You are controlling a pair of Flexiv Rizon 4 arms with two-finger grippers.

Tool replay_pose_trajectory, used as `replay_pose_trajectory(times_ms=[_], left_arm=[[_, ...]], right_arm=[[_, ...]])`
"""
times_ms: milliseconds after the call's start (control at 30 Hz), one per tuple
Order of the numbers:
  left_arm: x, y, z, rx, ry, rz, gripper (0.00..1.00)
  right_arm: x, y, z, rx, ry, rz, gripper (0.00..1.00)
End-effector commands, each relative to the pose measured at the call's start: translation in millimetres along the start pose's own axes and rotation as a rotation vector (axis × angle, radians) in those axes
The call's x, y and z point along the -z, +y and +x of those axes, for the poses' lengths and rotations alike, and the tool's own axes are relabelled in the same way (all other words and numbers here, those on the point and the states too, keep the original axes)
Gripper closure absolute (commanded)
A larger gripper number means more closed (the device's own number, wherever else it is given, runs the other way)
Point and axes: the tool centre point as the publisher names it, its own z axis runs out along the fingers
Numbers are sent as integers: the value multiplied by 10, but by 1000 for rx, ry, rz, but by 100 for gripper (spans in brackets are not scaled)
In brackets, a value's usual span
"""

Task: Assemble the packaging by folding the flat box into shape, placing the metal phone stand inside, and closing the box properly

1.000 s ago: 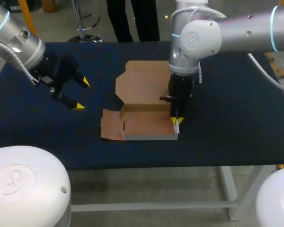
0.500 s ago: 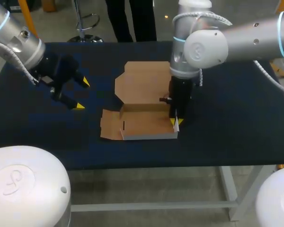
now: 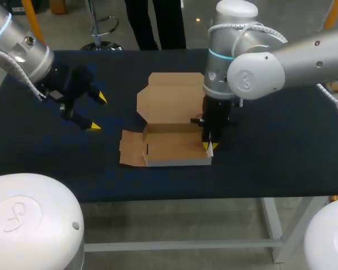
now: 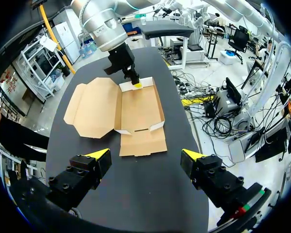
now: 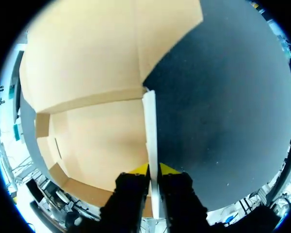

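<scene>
The brown cardboard box (image 3: 174,147) lies mid-table as a shallow tray with raised walls. Its lid (image 3: 169,98) lies flat behind it, and a loose flap (image 3: 132,149) lies flat at its left. My right gripper (image 3: 208,146) points straight down at the tray's right front corner. In the right wrist view it (image 5: 153,170) is shut on the thin upright side wall (image 5: 150,126), one finger inside the box (image 5: 106,141) and one outside. My left gripper (image 3: 98,112) hovers open and empty left of the box. In its own view the left gripper (image 4: 145,154) faces the flap (image 4: 143,143). No phone stand is visible.
The dark blue table (image 3: 281,152) surrounds the box, with bare cloth on the right and along the front edge. My right arm's bulky wrist (image 3: 231,62) hangs over the lid's right part.
My right arm's upper links have swung a little right and toward the front, while its gripper stays pinched on the box's right wall. The left arm has not moved.
</scene>
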Motion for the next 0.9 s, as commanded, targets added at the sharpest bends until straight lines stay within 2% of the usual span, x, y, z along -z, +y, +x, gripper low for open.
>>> replay_pose_trajectory(times_ms=[33,467,667,767,800,833,900], left_arm=[[14,-2,1,1,3,-4,0],[14,-2,1,1,3,-4,0],[14,-2,1,1,3,-4,0],[14,-2,1,1,3,-4,0],[14,-2,1,1,3,-4,0],[14,-2,1,1,3,-4,0],[14,-2,1,1,3,-4,0]], right_arm=[[-16,-45,-12,-7,-4,-80,82],[-56,-9,4,-40,-41,-155,83],[-96,20,-5,-36,-37,-144,83],[-113,38,-15,-35,-37,-137,87],[-118,44,-20,-35,-38,-133,91],[-122,49,-24,-35,-42,-128,100],[-126,54,-29,-36,-55,-119,100]])
